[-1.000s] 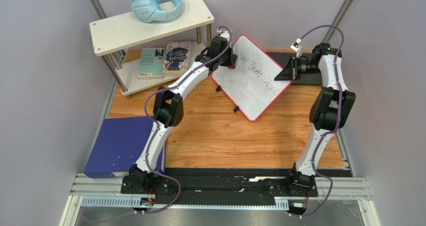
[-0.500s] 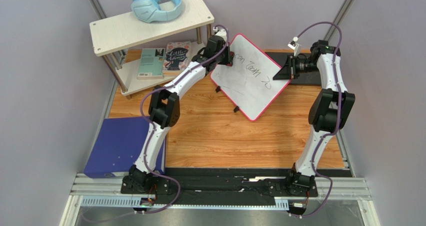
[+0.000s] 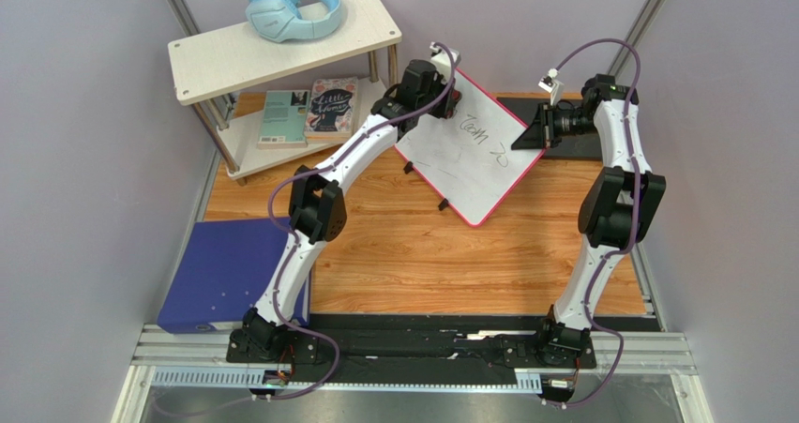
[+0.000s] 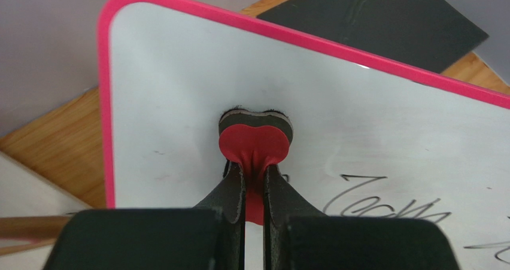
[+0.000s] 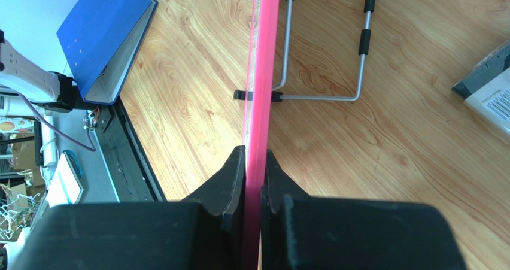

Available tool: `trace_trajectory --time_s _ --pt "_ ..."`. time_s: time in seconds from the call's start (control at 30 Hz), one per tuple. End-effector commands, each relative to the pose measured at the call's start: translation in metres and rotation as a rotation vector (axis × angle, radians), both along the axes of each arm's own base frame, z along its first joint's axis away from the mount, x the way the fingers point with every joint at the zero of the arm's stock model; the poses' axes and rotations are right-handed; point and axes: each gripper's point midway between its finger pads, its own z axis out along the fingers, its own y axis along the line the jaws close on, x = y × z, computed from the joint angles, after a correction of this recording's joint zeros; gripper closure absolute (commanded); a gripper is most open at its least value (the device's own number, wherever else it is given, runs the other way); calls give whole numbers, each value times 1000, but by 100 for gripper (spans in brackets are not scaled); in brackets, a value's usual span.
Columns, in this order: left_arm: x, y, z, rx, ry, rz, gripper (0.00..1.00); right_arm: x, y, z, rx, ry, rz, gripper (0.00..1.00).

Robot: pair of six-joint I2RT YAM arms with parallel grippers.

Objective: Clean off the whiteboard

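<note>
Over the wooden tabletop (image 3: 403, 254), the glossy whiteboard (image 3: 469, 165) stands tilted at the far middle, its black scrawl (image 3: 478, 137) partly readable. My right gripper (image 5: 254, 159) pinches its pink rim (image 5: 263, 72); my left gripper (image 4: 254, 173) clamps a red heart-shaped eraser (image 4: 254, 139) against its face.

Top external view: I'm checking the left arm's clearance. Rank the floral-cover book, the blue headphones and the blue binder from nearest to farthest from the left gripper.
From the left gripper:
1. Floral-cover book, on the lower shelf, to its left.
2. Blue headphones, on the shelf top, farther left and back.
3. Blue binder, at the near left, beside the arm's base.
</note>
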Motion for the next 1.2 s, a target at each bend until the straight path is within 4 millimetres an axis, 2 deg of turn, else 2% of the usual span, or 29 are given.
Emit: trace_trajectory --time_s 0.0,0.07,0.2,0.3,0.37,0.5,0.6,0.63,0.8,0.87,0.93,1.03,1.17 --pt "-73 -66 -37 60 55 -268 100 -34 36 -17 -120 -42 245 100" --pt "-95 -79 -44 61 82 -325 100 -34 36 -17 -118 -41 244 100" --pt "-126 -99 -52 51 117 -410 100 -33 36 -17 -115 -39 242 100" --pt "-139 -107 -54 49 119 -461 100 -33 37 -16 -112 -43 242 100" --pt "-140 -107 -54 53 117 -464 100 -33 37 -16 -112 -41 241 100" --pt "-120 -93 -54 81 97 -380 100 -33 36 -17 -113 -38 241 100" --pt "-93 -68 -60 60 142 -281 100 -33 37 -16 -111 -38 241 100" --pt "-78 -51 -65 59 161 -233 100 -33 37 -17 -110 -37 241 100" --pt "-36 8 -68 72 167 -28 100 -34 37 -17 -104 -35 243 100" --pt "-27 25 -65 50 176 23 100 -34 37 -17 -106 -36 243 100" --pt "-24 31 -60 56 165 46 100 -34 37 -17 -105 -36 243 100" --pt "-28 21 -60 33 174 17 100 -34 38 -16 -103 -38 243 100" --pt "-43 -9 -54 7 151 -44 100 -35 38 -16 -102 -37 243 100"
